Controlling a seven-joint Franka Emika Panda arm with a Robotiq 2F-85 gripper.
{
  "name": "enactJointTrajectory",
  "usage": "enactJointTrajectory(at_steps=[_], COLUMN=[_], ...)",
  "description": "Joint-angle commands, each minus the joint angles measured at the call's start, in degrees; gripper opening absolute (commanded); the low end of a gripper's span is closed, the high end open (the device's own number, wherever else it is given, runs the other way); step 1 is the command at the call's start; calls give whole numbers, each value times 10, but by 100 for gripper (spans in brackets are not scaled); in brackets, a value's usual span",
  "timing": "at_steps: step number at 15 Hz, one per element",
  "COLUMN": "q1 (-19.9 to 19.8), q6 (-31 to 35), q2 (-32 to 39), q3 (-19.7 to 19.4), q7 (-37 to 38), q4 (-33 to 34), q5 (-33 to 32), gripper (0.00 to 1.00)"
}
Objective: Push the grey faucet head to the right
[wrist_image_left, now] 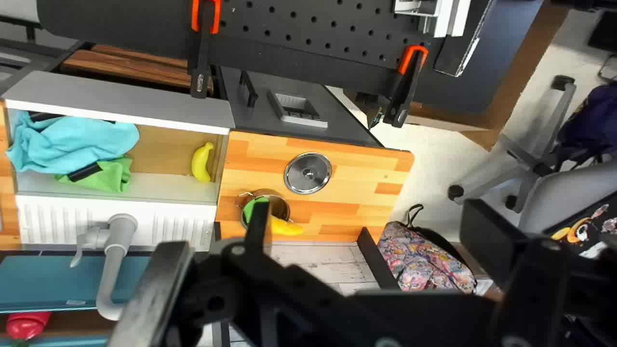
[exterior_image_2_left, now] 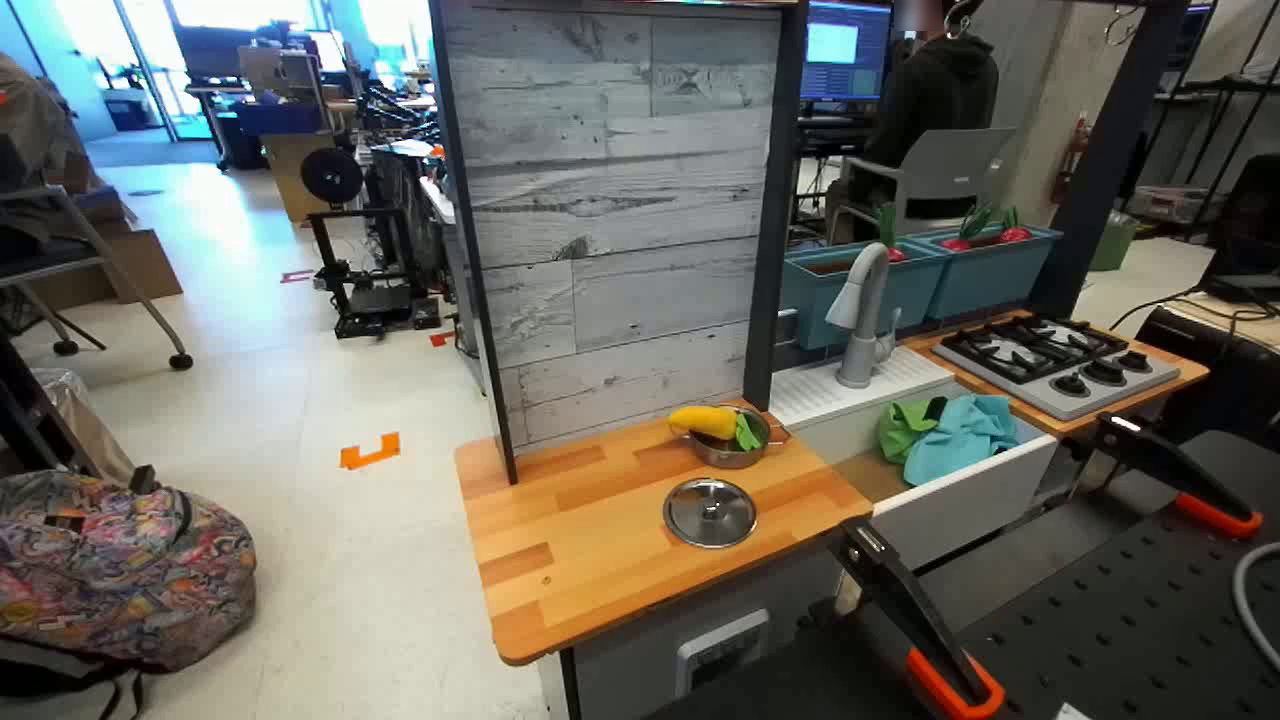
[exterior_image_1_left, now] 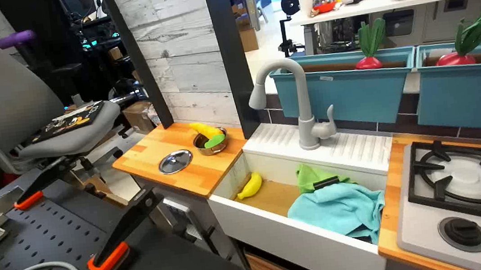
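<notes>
The grey faucet head is a matte gooseneck tap. It stands upright on the white ribbed ledge behind the sink in both exterior views (exterior_image_1_left: 303, 96) (exterior_image_2_left: 868, 310). In an exterior view its downturned spout end (exterior_image_1_left: 257, 97) points left, towards the wooden counter, and its small lever (exterior_image_1_left: 331, 118) sits on the right of its base. In the wrist view the tap (wrist_image_left: 112, 274) is at the lower left, its spout end hidden behind the gripper. My gripper (wrist_image_left: 367, 212) is wide open and empty. It is out of view in both exterior views.
The sink (exterior_image_1_left: 297, 237) holds blue and green cloths and a yellow banana (exterior_image_1_left: 251, 185). Blue planters (exterior_image_1_left: 344, 96) stand behind the tap. A wooden counter (exterior_image_1_left: 148, 159) bears a pot (exterior_image_1_left: 219, 148) and lid (exterior_image_1_left: 175, 161). A stove (exterior_image_1_left: 413, 219) and dark posts (exterior_image_1_left: 231, 54) flank the sink.
</notes>
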Motion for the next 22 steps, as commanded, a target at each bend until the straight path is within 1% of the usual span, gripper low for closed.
enactJointTrajectory(at_steps=[1,11,12,15,17,19,22], q1=[-7,-7,-3,7,17,20,28], q6=[-2,-2,10,34,67,104,179], q2=[2,4,13,57,100,140,217], q3=[7,7,3,-10,-16,-16,-11], q7=[-5,-5,-5,0,3,5,10], q4=[-1,-4,2,36,59,73,96], q5=[6,6,12,28,51,74,118], gripper=[100,100,100,100,100,100,100])
